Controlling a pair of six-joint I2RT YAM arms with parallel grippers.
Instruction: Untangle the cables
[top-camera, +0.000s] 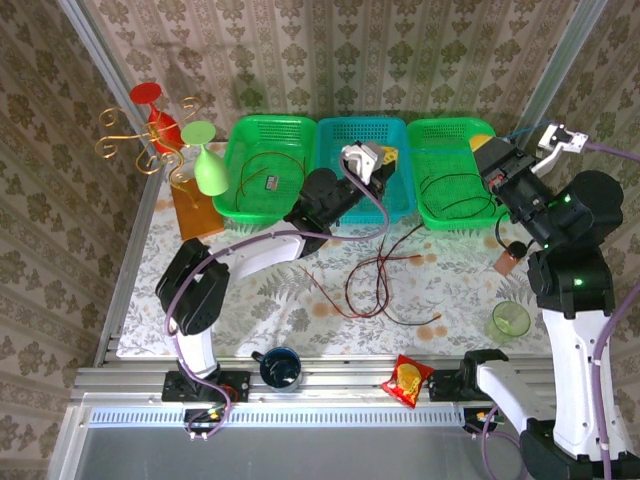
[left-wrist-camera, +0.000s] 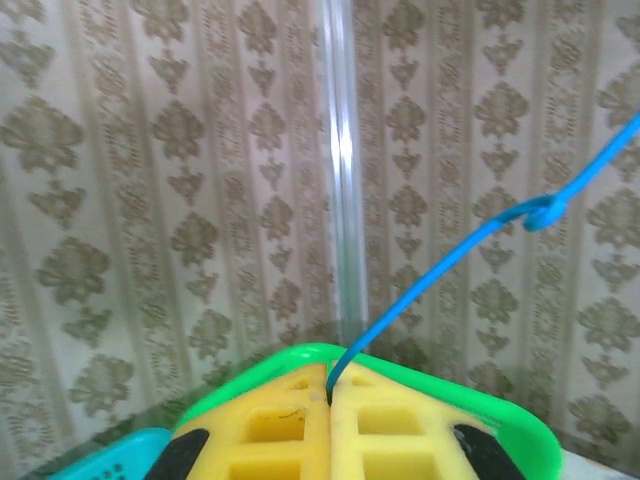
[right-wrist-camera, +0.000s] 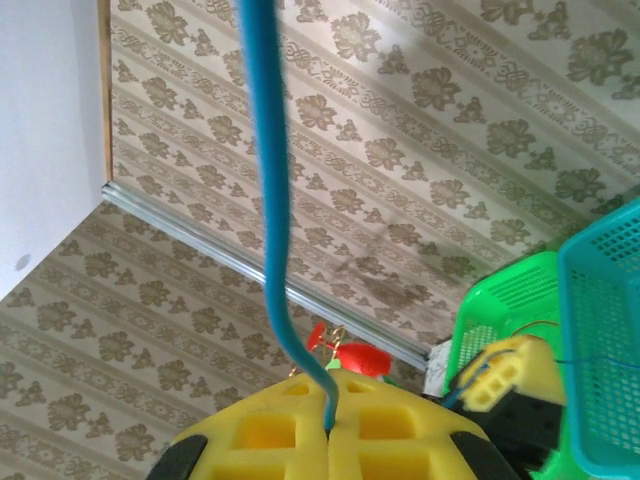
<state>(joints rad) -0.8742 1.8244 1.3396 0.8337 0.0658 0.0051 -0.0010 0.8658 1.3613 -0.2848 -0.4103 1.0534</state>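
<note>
A thin blue cable (left-wrist-camera: 440, 275) rises up and to the right from between the yellow fingers of my left gripper (left-wrist-camera: 330, 395), which is shut on it; a knot (left-wrist-camera: 545, 210) sits further along. My right gripper (right-wrist-camera: 328, 428) is shut on the blue cable (right-wrist-camera: 268, 200) too. From above, the left gripper (top-camera: 388, 156) hangs over the teal basket (top-camera: 335, 130) and the right gripper (top-camera: 482, 145) over the right green basket (top-camera: 440, 130). Red and black cables (top-camera: 380, 280) lie looped on the table. There is a red cable (top-camera: 265, 170) in the left green basket and a black cable (top-camera: 455, 195) in the right one.
The three baskets line the back wall. A green goblet (top-camera: 205, 165), a red glass (top-camera: 150, 100) and a gold wire stand (top-camera: 125, 140) are at the back left. At the front edge are a blue mug (top-camera: 280, 368), a snack packet (top-camera: 408, 380) and a green cup (top-camera: 510, 320).
</note>
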